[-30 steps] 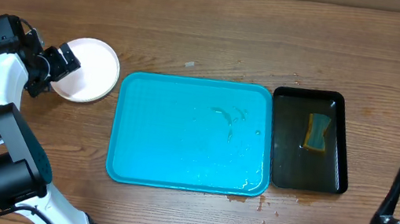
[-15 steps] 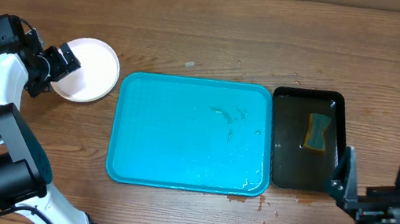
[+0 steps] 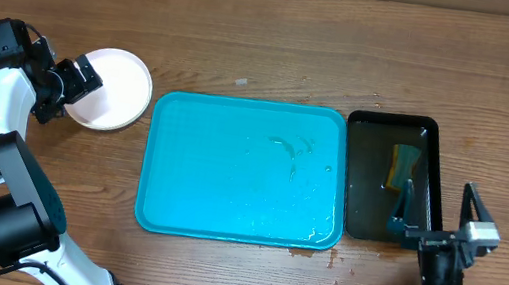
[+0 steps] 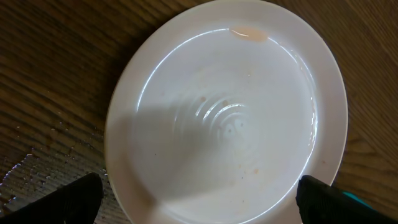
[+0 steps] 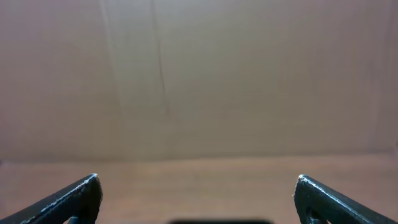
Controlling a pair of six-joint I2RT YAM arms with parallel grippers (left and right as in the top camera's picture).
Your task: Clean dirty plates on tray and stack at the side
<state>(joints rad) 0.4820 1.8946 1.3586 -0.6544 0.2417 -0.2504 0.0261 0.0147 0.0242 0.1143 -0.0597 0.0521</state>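
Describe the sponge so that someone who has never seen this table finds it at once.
Start at the big turquoise tray mid-table. Beside it, on the side away from the white plate, lies a narrower black tray. The sponge lies in that tray's far half, away from the robot: a yellow-green block, pinched at the waist, the only object in it.

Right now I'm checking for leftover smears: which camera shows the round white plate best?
Left wrist: the round white plate fills the frame, a pale smear visible at its rim. Overhead shows it small, left of the turquoise plastic tray. Right wrist misses it.
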